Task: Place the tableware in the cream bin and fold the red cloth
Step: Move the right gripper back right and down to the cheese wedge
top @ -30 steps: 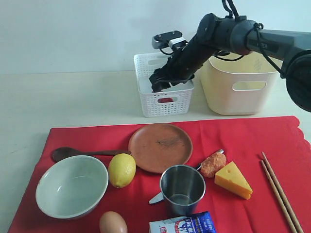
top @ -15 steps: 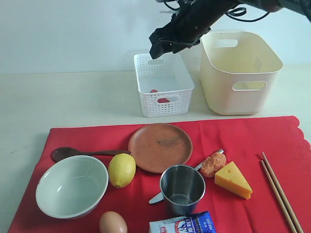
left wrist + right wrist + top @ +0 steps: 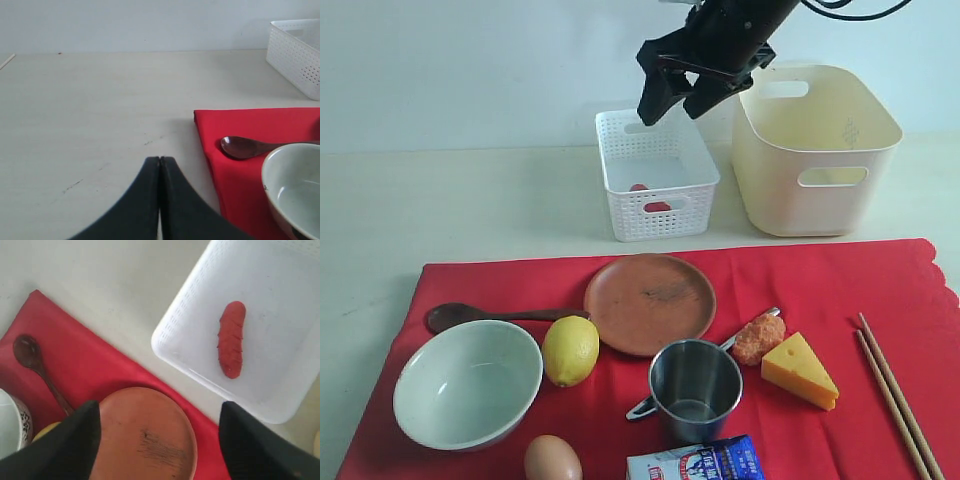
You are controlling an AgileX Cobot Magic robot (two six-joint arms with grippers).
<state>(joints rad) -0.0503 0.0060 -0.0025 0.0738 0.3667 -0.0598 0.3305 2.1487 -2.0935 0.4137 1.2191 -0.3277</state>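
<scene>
The red cloth lies flat, carrying the pale green-white bowl, terracotta plate, steel cup, dark wooden spoon, a knife mostly hidden behind the cup, and chopsticks. The cream bin stands at the back right. My right gripper hangs open and empty, high above the white basket; its wrist view looks down on the plate and spoon. My left gripper is shut and empty over bare table, beside the cloth's corner, spoon and bowl.
A white lattice basket holds a sausage. On the cloth also lie a lemon, egg, cheese wedge, an orange food piece and a milk carton.
My right arm has risen out of the white basket and now hangs high above it; the sausage stays in the basket. Everything on the cloth is where it was.
</scene>
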